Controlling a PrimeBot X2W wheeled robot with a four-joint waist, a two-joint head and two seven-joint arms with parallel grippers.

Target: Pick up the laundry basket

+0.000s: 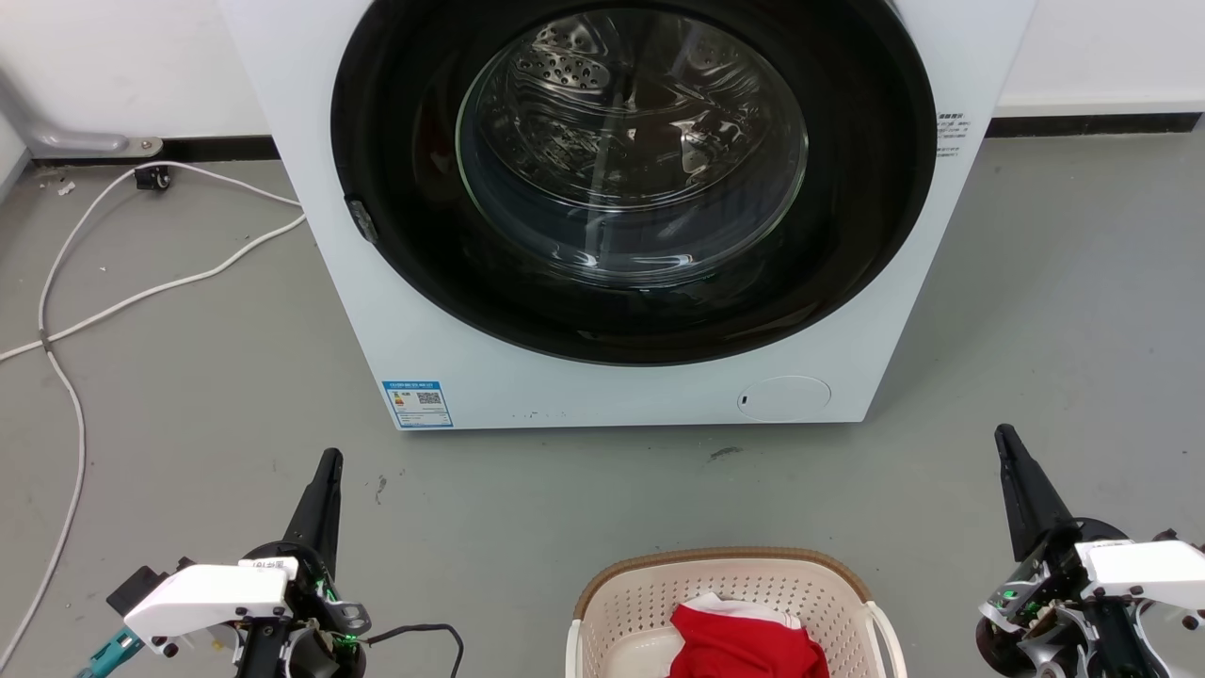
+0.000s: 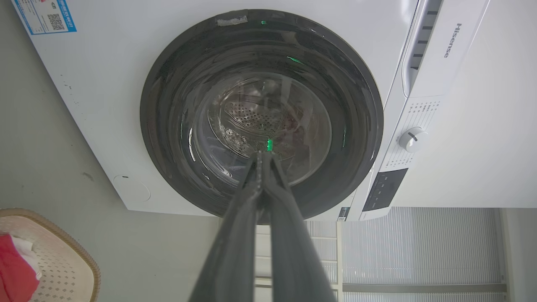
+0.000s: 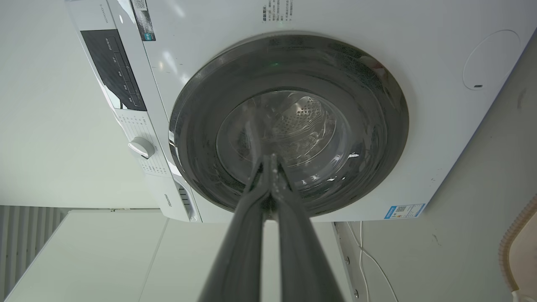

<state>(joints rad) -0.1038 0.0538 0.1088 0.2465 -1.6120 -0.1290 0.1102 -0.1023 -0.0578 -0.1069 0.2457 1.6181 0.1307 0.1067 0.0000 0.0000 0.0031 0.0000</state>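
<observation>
The laundry basket [image 1: 734,603] is cream plastic with perforated walls and a brown rim. It stands on the grey floor at the bottom centre of the head view with red and white clothing [image 1: 748,640] inside. Part of it shows at the lower left of the left wrist view [image 2: 63,268], and a sliver of its rim [image 3: 509,247] at the right edge of the right wrist view. My left gripper [image 1: 329,459] is shut and empty, left of the basket and apart from it. My right gripper [image 1: 1004,433] is shut and empty, to the basket's right. Both point toward the washer.
A white front-loading washer [image 1: 621,377] with a closed dark-rimmed glass door [image 1: 631,141] stands directly ahead of the basket. White cables [image 1: 66,320] trail over the floor at the left. Open grey floor lies between washer and basket.
</observation>
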